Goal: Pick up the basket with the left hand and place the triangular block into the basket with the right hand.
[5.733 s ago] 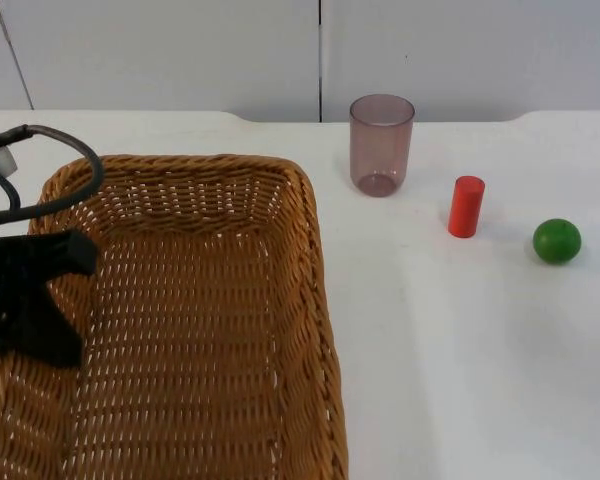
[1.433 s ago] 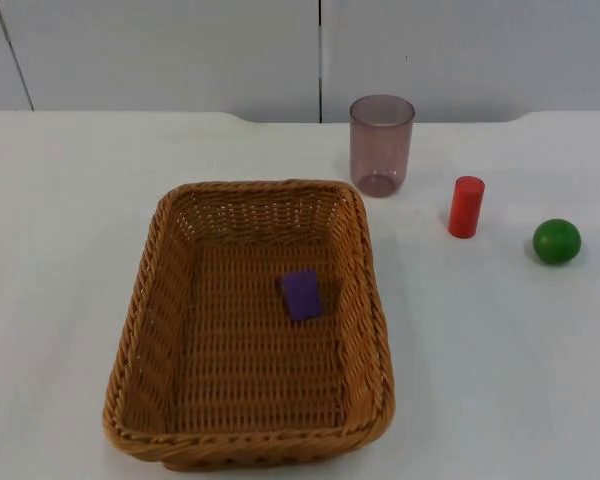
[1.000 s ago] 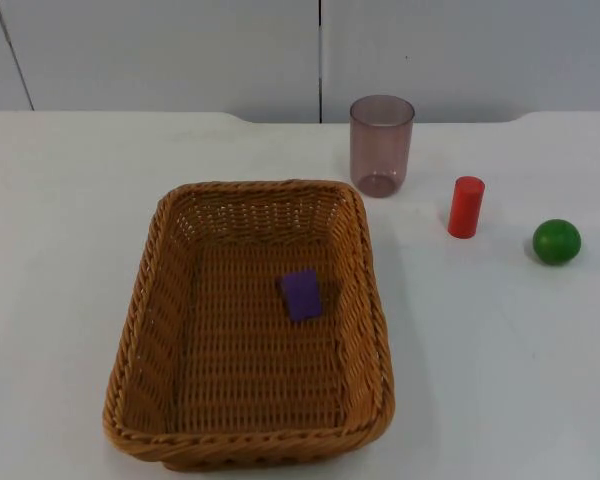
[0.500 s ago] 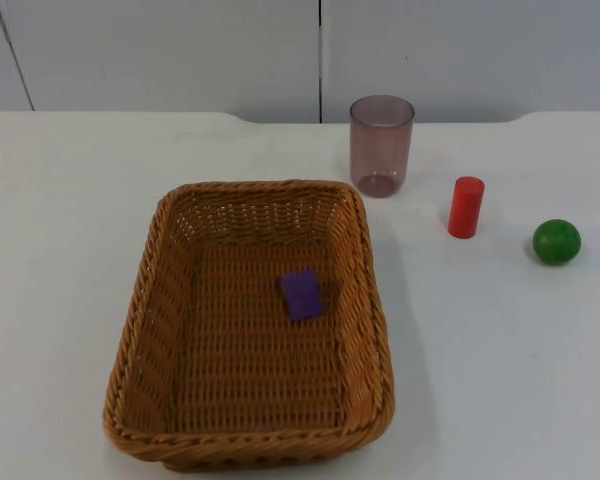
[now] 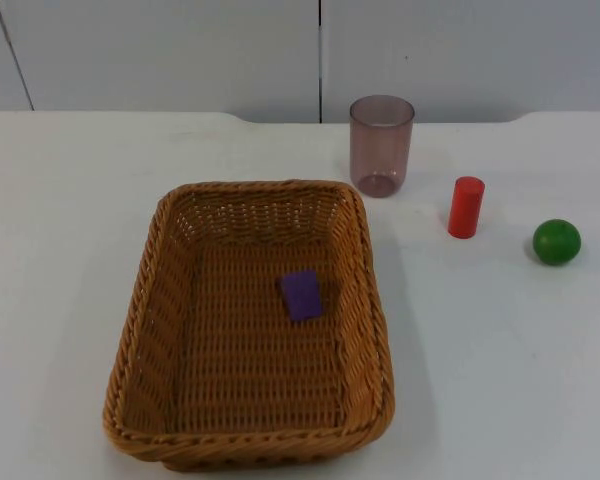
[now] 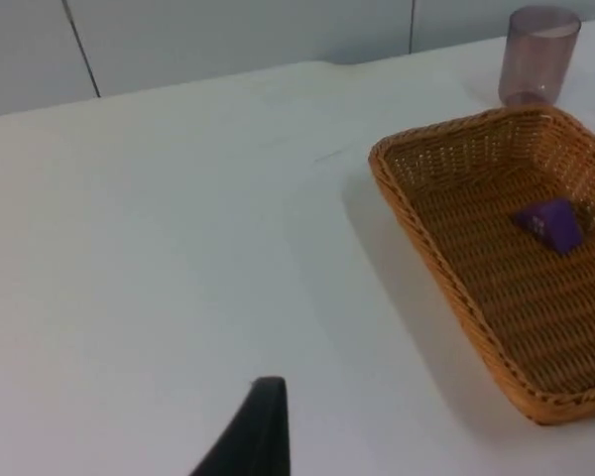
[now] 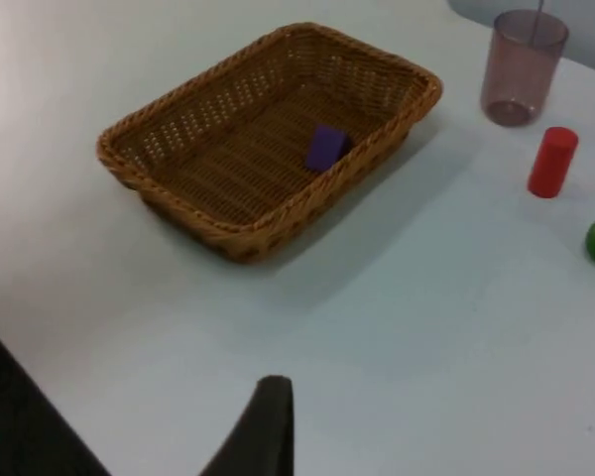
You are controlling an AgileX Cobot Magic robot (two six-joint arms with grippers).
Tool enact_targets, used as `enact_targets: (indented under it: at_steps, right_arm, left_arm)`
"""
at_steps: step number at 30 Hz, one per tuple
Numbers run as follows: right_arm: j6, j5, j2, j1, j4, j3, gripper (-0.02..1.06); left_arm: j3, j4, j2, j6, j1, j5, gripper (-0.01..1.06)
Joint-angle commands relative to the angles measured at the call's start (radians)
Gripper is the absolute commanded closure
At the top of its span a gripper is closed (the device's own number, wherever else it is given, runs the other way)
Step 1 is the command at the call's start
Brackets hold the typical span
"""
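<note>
On the white table, every piece sits quiet, line by line:

Basket: the wicker basket (image 5: 250,320) stands flat on the table (image 5: 70,220), its long sides running away from the camera, nothing gripping it.

Triangular block: the purple block (image 5: 302,294) lies on the basket's woven floor, right of centre and close to the right wall; the left wrist view (image 6: 549,222) shows its wedge shape, sloping face up.

Cup: a smoky translucent cup (image 5: 381,145) stands upright just beyond the basket's far right corner, near it but apart.

Cylinder: a red cylinder (image 5: 466,207) stands upright to the right of the cup, clear of it.

Ball: a green ball (image 5: 557,241) rests further right again, apart from the cylinder.

Left gripper: one black fingertip (image 6: 250,436) hangs above bare table, well to the side of the basket, holding nothing and touching nothing; whether its jaws are apart or together cannot be told.

Right gripper: a black fingertip (image 7: 260,428) hangs over bare table, well short of the basket, with cup, cylinder and ball beyond; it carries nothing, and the stand of its jaws cannot be told either.

Wall: the grey partition (image 5: 180,50) closes off the table's far edge.
</note>
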Motion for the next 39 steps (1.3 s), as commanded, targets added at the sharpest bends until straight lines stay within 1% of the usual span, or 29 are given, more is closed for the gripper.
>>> enact_targets:
  at_steps: [1,3,7,10,31,32,33,34,35,39]
  right_arm:
    - [-0.036,-0.003,-0.004,0.006,0.047,0.0,0.15]
    - [-0.04,-0.003,-0.004,0.006,0.068,0.0,0.15]
    - [-0.043,-0.003,-0.004,0.006,0.078,0.0,0.15]
    - [-0.086,-0.003,-0.004,0.006,0.117,0.0,0.15]
    - [-0.085,-0.005,-0.004,0.006,0.115,0.0,0.15]
    - [-0.086,-0.005,-0.004,0.006,0.115,0.0,0.14]
    - [-0.086,-0.005,-0.004,0.006,0.115,0.0,0.1]
    - [-0.086,-0.005,-0.004,0.006,0.115,0.0,0.1]
    - [-0.086,-0.005,-0.004,0.006,0.115,0.0,0.0]
    - [-0.086,-0.005,-0.004,0.006,0.115,0.0,-0.01]
  left_arm:
    - [0.01,0.015,-0.003,-0.009,-0.005,0.007,0.0]
    - [0.015,0.015,-0.003,-0.009,-0.005,0.015,0.0]
    - [0.02,-0.008,-0.003,-0.009,-0.005,0.023,0.0]
    - [0.024,-0.02,-0.003,-0.009,-0.005,0.022,0.0]
    - [0.024,-0.027,-0.003,0.009,-0.005,0.022,0.0]
    - [0.024,-0.027,-0.003,0.009,-0.005,0.022,0.0]
    - [0.024,-0.027,-0.003,0.009,-0.005,0.022,0.0]
    - [0.024,-0.027,-0.003,0.009,-0.005,0.022,0.0]
    - [0.024,-0.027,-0.003,0.009,-0.005,0.022,0.0]
    - [0.024,-0.029,-0.003,0.008,-0.005,0.022,0.0]
